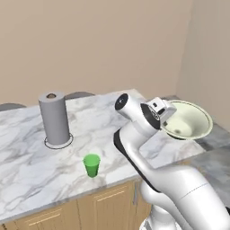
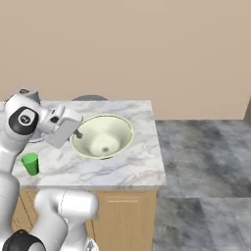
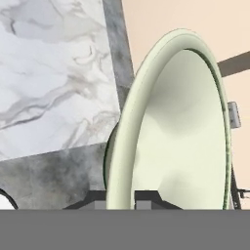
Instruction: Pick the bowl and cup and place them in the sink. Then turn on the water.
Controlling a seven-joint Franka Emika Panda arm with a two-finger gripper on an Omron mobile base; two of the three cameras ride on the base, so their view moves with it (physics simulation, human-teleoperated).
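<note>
My gripper (image 1: 167,117) is shut on the rim of the pale cream-green bowl (image 1: 187,120). It holds the bowl in the air, tilted, over the right end of the white marble counter (image 1: 27,161). In the right base view the bowl (image 2: 104,136) hangs to the right of the gripper (image 2: 78,133). The hand view looks along the bowl (image 3: 185,132) edge-on, with the gripper (image 3: 121,200) pinching its rim between the fingertips (image 3: 146,198). The small green cup (image 1: 91,165) stands upright near the counter's front edge, also seen as the cup (image 2: 30,163) beside the arm. The sink is out of view.
A grey paper-towel roll (image 1: 55,119) stands upright at the back left of the counter. The counter ends just right of the bowl, where grey floor (image 2: 206,157) begins. Wooden cabinet fronts (image 1: 108,202) run below the counter.
</note>
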